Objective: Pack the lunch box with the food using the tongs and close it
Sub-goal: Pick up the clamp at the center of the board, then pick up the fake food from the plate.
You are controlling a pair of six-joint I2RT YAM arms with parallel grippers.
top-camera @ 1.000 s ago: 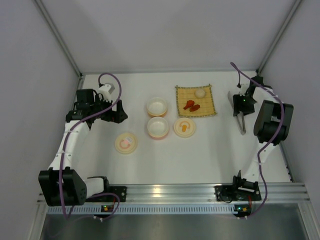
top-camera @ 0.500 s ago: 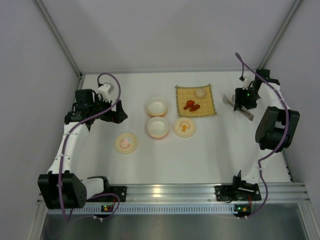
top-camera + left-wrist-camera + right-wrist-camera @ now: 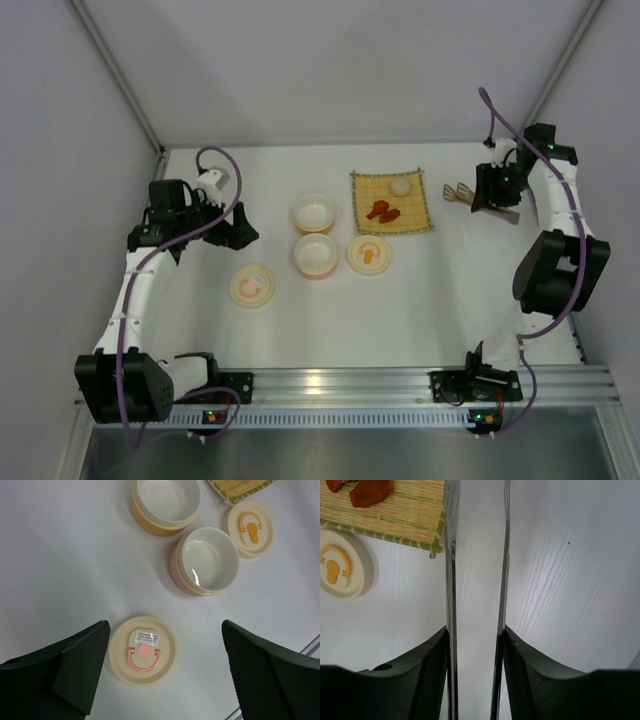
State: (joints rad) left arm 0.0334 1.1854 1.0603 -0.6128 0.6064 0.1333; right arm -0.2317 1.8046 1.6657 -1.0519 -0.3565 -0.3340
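Note:
My right gripper (image 3: 493,190) (image 3: 475,630) is shut on the silver tongs (image 3: 462,192), one finger pressed against each thin arm (image 3: 451,580). The tongs are off the table at the far right, tips towards the yellow mat (image 3: 391,201). On the mat lie the food: an off-white ball (image 3: 400,185) and red-orange sausage pieces (image 3: 383,211) (image 3: 367,491). The lunch box stands as two uncovered round bowls, one orange (image 3: 314,213) (image 3: 165,502) and one pink (image 3: 315,254) (image 3: 206,560). My left gripper (image 3: 238,225) (image 3: 165,670) hangs open above the pink-marked lid (image 3: 142,650).
A cream lid with an orange mark (image 3: 369,254) (image 3: 248,527) (image 3: 340,570) lies just in front of the mat. The pink-marked lid (image 3: 251,286) lies left of the bowls. Grey walls enclose the table, and a metal rail (image 3: 340,385) runs along the near edge.
My right arm has swung the tongs towards the back of the table and turned them so their tips face the mat, its fingers closing tighter on them. The left arm has barely moved.

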